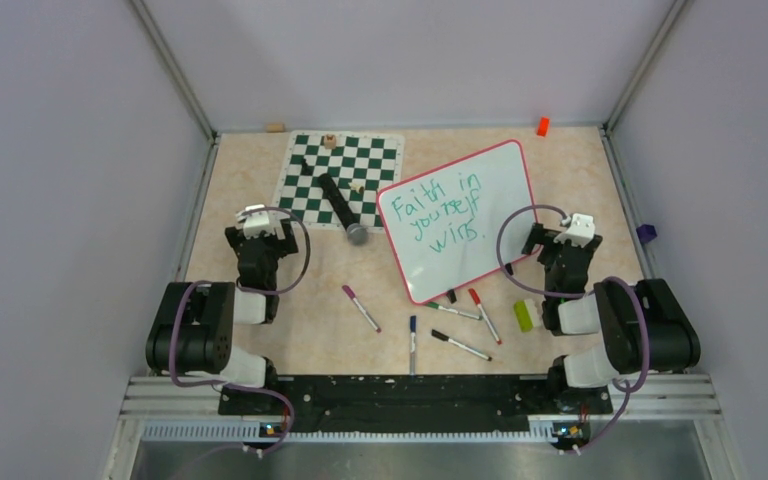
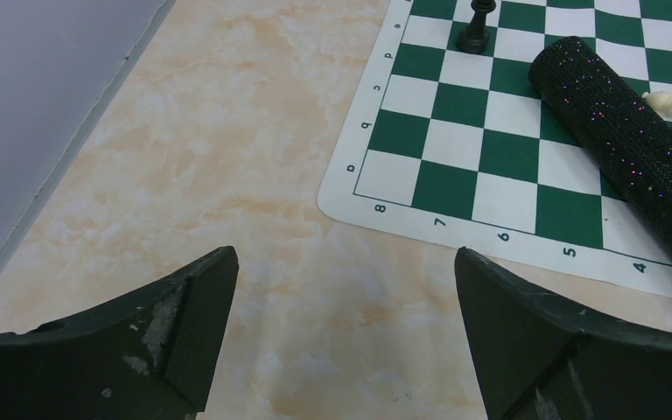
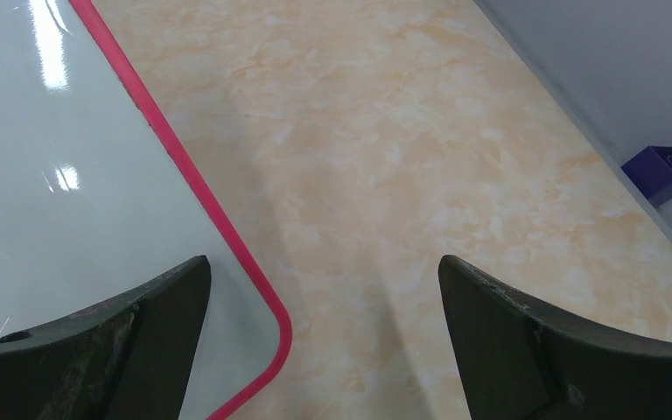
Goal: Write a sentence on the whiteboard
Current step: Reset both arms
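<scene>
Since the sentence (image 1: 438, 214) already covers the far half of the whiteboard (image 1: 480, 265), which rests on the worktop (image 1: 310, 310) with its long axis slanting away to the right, any further stroke looks to belong to the right arm. The right fingers (image 3: 162, 311), spread wide and empty, hang over the whiteboard's near right corner. The left fingers (image 2: 197, 302), equally released, hover well apart from the whiteboard, beside the chess mat (image 2: 490, 166) on its left.
</scene>
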`<state>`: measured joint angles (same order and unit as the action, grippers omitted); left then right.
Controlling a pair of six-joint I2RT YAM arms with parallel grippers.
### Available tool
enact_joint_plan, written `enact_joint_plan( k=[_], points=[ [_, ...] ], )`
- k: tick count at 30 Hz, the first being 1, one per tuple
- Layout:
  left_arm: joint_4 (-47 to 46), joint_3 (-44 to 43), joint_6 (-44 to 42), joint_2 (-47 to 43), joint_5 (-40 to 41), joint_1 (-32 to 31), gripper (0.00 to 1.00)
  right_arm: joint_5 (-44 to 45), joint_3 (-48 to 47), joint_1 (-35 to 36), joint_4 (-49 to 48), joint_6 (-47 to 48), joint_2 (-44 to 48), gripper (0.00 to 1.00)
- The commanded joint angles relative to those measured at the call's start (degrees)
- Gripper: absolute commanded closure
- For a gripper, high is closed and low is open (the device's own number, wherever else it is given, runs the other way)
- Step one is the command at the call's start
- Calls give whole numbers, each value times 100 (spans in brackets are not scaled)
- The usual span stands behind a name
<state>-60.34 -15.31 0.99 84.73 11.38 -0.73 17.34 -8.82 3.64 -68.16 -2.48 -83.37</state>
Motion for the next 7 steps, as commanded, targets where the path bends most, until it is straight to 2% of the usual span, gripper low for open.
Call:
enact_joint_plan(
  k=[1,7],
  points=[
    [-185,-149,55,-41,-57,35,1,43,-129,60,-294,52,-39,1],
    [-163,-159,50,-43,-118,38,1,45,-129,59,-294,50,-44,1]
  ],
)
